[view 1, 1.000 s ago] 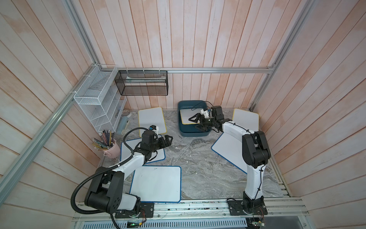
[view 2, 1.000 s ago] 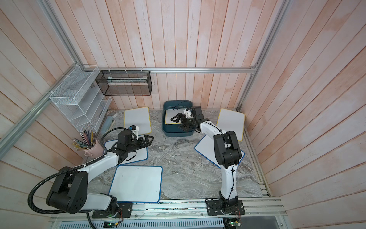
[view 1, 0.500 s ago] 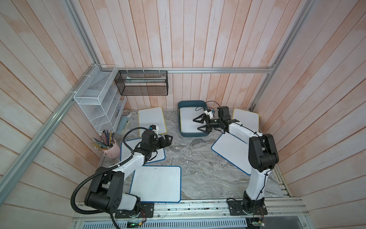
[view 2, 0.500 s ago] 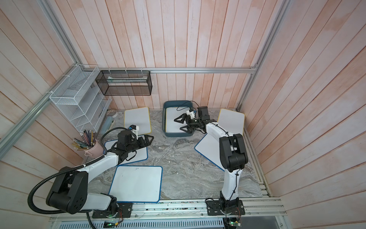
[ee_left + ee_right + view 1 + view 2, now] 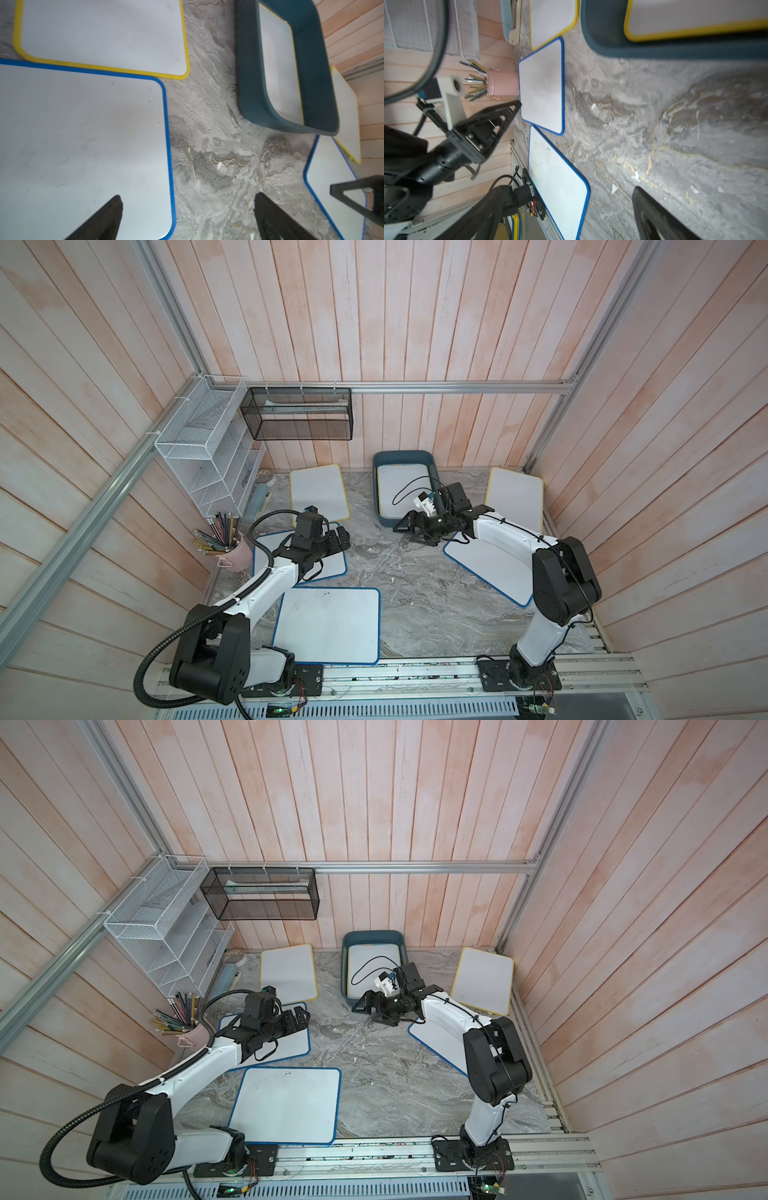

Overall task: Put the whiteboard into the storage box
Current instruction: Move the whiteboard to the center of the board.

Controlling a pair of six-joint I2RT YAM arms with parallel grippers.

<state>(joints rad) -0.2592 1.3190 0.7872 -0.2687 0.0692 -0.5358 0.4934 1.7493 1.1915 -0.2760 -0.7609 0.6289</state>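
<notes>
Right gripper (image 5: 409,533) has backed out from over the storage box (image 5: 376,489) and now sits at the box's 6 o'clock end, above bare marble. Its jaws are spread wide with nothing between them; whether it touches the box wall cannot be told. Left gripper (image 5: 338,541) has moved slightly: in the left wrist view its jaws stand far apart, empty, one finger (image 5: 108,218) over the blue-framed board (image 5: 83,135) and the other over the tabletop.

Task item: a yellow-framed whiteboard (image 5: 401,489) lies flat inside the storage box, face up. Its long axis runs 12 to 6 o'clock in both top views, matching the box. The box stands at 12 o'clock on the table, against the back wall.

Surroundings: a second yellow-framed board (image 5: 318,493) lies at 11 o'clock, a third (image 5: 515,497) at 2 o'clock. A blue-framed board (image 5: 490,568) lies at 3 o'clock, partly under the right arm, and a larger one (image 5: 328,624) at 7 o'clock. A pink pencil cup (image 5: 235,556) stands at 9 o'clock. A cable loops over the box's open top
</notes>
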